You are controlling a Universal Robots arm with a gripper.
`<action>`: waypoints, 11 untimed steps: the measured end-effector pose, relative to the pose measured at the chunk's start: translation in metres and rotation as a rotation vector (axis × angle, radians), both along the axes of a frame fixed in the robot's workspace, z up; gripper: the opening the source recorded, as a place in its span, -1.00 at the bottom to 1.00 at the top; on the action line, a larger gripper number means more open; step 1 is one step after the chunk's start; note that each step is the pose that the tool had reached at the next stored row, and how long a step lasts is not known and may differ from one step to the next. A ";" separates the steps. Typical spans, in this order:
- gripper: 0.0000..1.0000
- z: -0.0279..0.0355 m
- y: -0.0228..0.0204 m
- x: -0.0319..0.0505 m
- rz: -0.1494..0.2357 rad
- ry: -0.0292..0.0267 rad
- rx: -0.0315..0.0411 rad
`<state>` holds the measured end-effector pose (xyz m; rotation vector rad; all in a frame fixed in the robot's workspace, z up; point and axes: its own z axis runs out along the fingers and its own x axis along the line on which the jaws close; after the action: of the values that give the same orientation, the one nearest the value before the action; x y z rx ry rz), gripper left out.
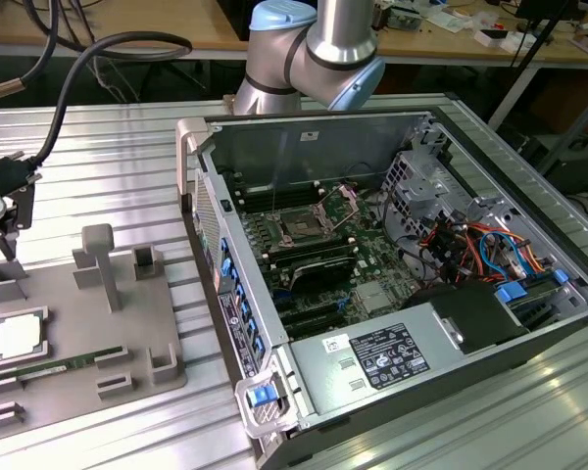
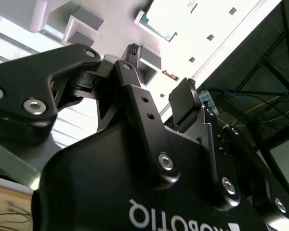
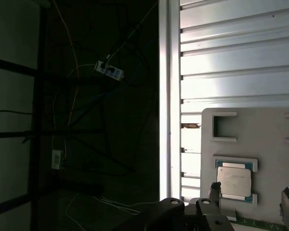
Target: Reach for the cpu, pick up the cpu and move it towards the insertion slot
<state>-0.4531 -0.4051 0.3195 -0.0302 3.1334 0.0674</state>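
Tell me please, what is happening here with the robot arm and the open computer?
A robot arm is working beside an open computer case. Its gripper hangs open and empty above the grey tray, close to the cpu. The cpu lies in its holder on the tray, not yet picked up. The insertion slot is apart from it, on the board inside the case, toward the exterior view's right.

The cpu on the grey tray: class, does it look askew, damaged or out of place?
Nothing stands out. The cpu lies flat and square in its place on the grey tray, with the open hand above it.
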 end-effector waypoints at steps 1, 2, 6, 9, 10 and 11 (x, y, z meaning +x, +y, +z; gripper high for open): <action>0.09 -0.0021 -0.0001 -0.0011 0.000 -0.0017 0.0000; 0.09 -0.0035 -0.0002 -0.0017 0.000 -0.0031 0.0000; 0.09 -0.0078 -0.0001 -0.0030 0.000 -0.0057 -0.0001; 0.09 -0.0084 -0.0001 -0.0030 0.000 -0.0059 0.0000; 0.09 -0.0084 -0.0001 -0.0029 0.000 -0.0059 0.0000; 0.09 -0.0084 -0.0001 -0.0030 0.000 -0.0059 0.0001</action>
<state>-0.4561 -0.4052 0.3111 -0.0305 3.1275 0.0672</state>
